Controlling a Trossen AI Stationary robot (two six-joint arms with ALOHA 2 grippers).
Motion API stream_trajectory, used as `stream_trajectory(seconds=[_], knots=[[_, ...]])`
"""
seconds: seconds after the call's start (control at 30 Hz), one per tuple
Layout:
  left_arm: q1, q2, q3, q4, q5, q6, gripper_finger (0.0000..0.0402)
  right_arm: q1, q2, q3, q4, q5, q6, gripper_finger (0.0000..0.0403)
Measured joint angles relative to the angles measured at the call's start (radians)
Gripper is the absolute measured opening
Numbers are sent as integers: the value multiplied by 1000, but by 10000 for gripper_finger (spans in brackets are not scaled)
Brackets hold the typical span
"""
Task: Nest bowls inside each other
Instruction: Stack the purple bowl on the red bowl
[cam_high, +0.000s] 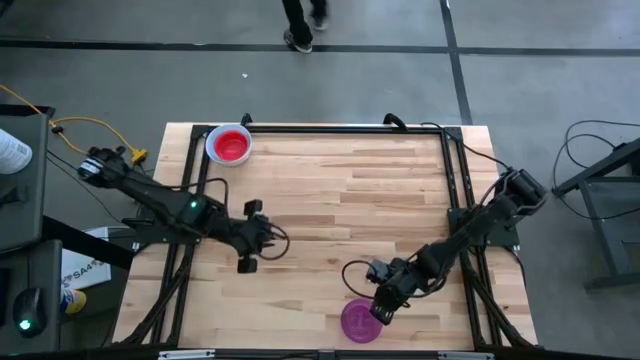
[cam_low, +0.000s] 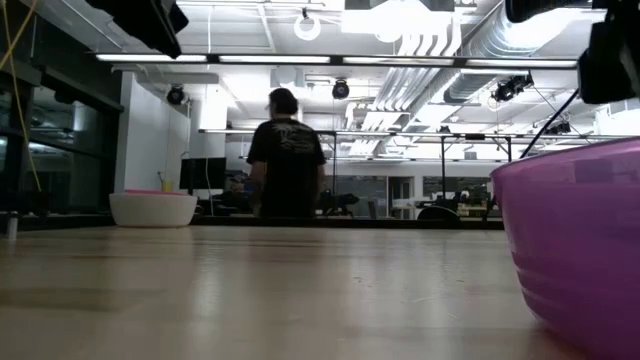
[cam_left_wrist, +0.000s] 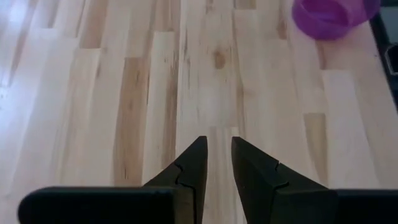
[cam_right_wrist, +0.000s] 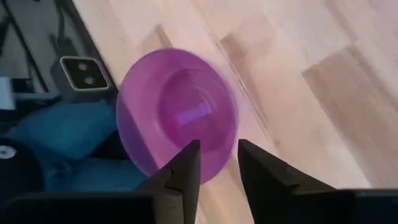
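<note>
Purple bowl (cam_high: 360, 321) sits at table's (cam_high: 340, 190) near edge; right gripper (cam_right_wrist: 214, 163) hovers over its rim, fingers slightly apart, holding nothing. Red bowl (cam_high: 229, 145) far-left corner. Left gripper (cam_left_wrist: 217, 165) narrowly open, empty, mid-table.

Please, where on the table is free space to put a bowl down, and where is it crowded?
The widest bare wood lies between the red bowl at the far left corner and the purple bowl at the near edge. The far right corner of the table is also free. It is crowded near the purple bowl, where the right gripper hovers; the left gripper hangs over the left-centre.
</note>
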Motion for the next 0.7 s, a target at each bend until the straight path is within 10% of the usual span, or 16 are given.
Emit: stream_trajectory(seconds=[0.7], knots=[[-28, 1, 0, 24, -16, -44, 72, -4, 113, 1, 46, -32, -33, 64]])
